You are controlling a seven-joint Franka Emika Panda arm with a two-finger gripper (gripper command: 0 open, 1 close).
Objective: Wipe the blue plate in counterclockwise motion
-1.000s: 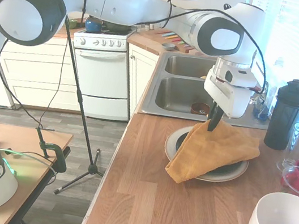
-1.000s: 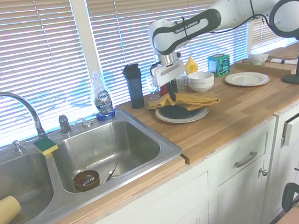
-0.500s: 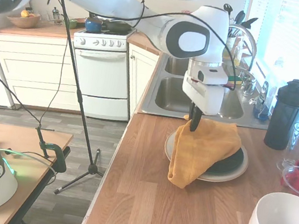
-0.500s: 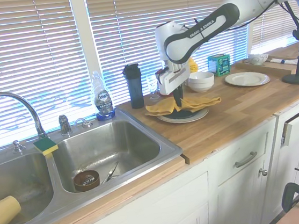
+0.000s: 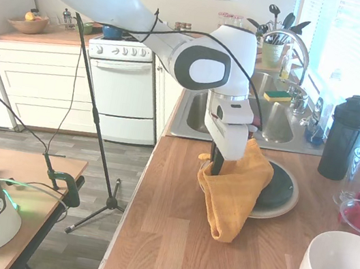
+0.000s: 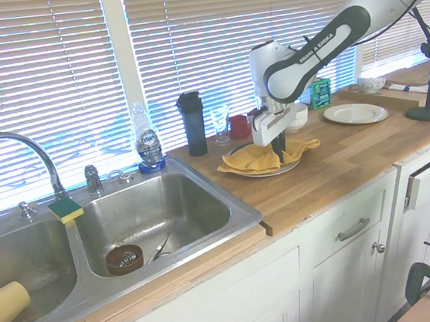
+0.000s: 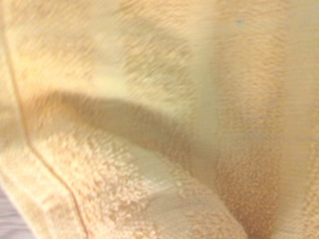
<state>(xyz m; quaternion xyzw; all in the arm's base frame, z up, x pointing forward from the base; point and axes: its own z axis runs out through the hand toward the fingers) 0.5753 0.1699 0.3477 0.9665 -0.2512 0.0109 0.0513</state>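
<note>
Mustard-yellow terry towel [image 5: 235, 185] is bunched under the gripper [image 5: 215, 170], which is clenched on a fold of it near its sink-side edge; the dark fingers go straight down into the cloth. The blue plate [image 5: 279, 186] sits on the wooden surface [image 5: 168, 243] just beside the sink [image 5: 201, 114], nested on a cream plate [image 5: 271, 209] whose rim shows around it. From the gripper, the exposed part of the blue plate lies toward the black shaker bottle [image 5: 345, 138]; the gripper itself is at the plate's far rim from that bottle, over or just past the edge, can't tell which under the cloth. The towel's long axis runs from the plate down onto the surface away from the sink, with its tail hanging off the plate and lying on the wood. In the second exterior view the towel [image 6: 265, 157] covers most of the plate, the gripper [image 6: 278, 151] is pressed into its middle, and the blue is barely seen there. The wrist view shows only towel pile [image 7: 149, 124], blurred. Judgement: mid-wipe, and the next arc should carry the gripper back round toward the bottle side of the plate. Risk: the trailing tail drags on the surface instead of wiping, or the cream plate shifts.
</note>
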